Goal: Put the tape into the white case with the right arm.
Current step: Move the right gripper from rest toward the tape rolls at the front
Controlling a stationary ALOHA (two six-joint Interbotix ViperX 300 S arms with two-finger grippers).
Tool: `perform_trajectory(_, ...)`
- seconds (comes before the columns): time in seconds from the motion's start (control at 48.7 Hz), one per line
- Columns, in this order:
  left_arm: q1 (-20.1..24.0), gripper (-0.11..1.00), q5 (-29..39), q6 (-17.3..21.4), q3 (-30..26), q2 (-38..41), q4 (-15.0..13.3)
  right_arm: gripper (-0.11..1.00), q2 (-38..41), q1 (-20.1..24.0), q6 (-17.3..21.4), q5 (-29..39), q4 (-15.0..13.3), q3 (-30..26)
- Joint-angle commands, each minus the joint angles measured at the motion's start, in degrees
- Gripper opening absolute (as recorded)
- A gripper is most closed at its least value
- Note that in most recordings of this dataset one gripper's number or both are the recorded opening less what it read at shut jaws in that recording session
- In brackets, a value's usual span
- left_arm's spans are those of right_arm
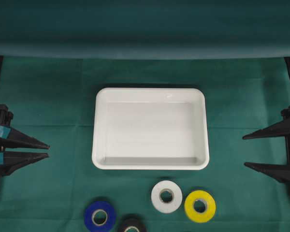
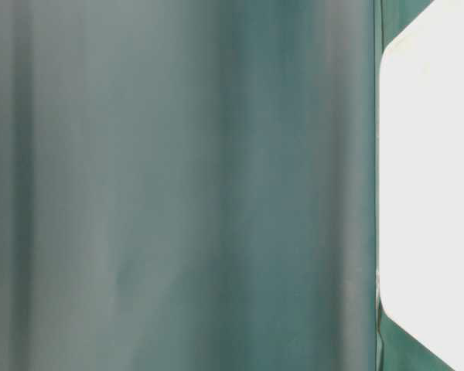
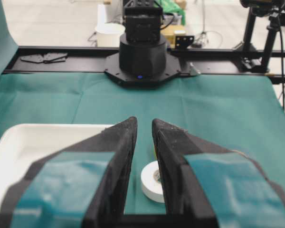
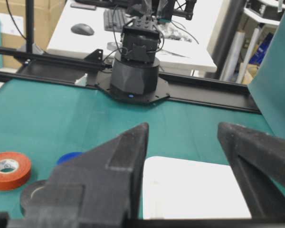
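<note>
My right gripper (image 1: 245,151) hangs apart, jaws spread and holding nothing. The yellow tape roll (image 1: 199,206) lies flat, below and inward of my fingertips, beside the white tape roll (image 1: 166,196), just outside the white case (image 1: 150,128). Probably light, stiff, smooth-sided: I'd pinch across its rim or through the core.

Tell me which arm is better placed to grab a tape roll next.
Right. The right gripper stands open, empty, and nearer the yellow tape and white tape below the white case. The left gripper's fingers sit almost together.
</note>
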Motion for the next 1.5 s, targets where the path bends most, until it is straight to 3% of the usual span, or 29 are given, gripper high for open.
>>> perform_trajectory(0.0,-0.26,0.24,-0.35,-0.18,0.0,0.09,-1.14,0.24,0.26,-0.18,0.53,-0.18,0.0,0.18)
perform_trajectory(0.041,-0.26,0.22,-0.35,-0.18,0.18,0.18,-1.23,0.22,0.26,-0.18,0.53,0.18,-0.09,0.7)
perform_trajectory(0.144,-0.53,0.02,-0.18,0.18,0.35,0.09,-1.23,0.02,0.09,-0.26,0.53,1.41,-0.18,1.32)
perform_trajectory(0.267,-0.44,0.0,0.09,0.35,1.14,-0.35,-1.14,-0.09,-0.35,-0.26,0.53,2.81,-0.18,1.49)
perform_trajectory(0.452,-0.44,0.0,0.88,0.26,5.89,-3.52,-1.14,-0.1,-0.97,-0.26,0.18,4.13,-0.18,2.02)
perform_trajectory(0.596,-0.53,0.0,2.37,0.26,9.32,-8.44,-1.14,-0.1,-1.05,-0.26,0.18,4.57,-1.85,2.37)
perform_trajectory(0.781,-0.53,0.0,9.49,0.26,10.9,-13.89,-1.14,-0.09,-1.49,-0.26,0.35,4.22,-1.93,2.81)
perform_trajectory(0.863,-0.53,0.0,13.27,0.26,10.99,-14.68,-1.14,-0.03,-1.67,-0.53,0.44,4.04,-1.93,2.99)
perform_trajectory(0.965,-0.44,0.0,15.73,0.26,11.16,-14.77,-1.14,0.13,-1.67,-1.05,0.44,4.04,-1.93,2.99)
perform_trajectory(1.212,-0.44,0.0,16.17,-0.35,15.47,-16.26,-1.14,0.82,-1.67,-1.23,0.62,5.71,-1.93,3.34)
perform_trajectory(1.479,-0.53,0.0,16.61,-0.18,16.88,-18.28,-1.14,0.82,-1.58,-1.23,0.79,20.74,-1.85,2.99)
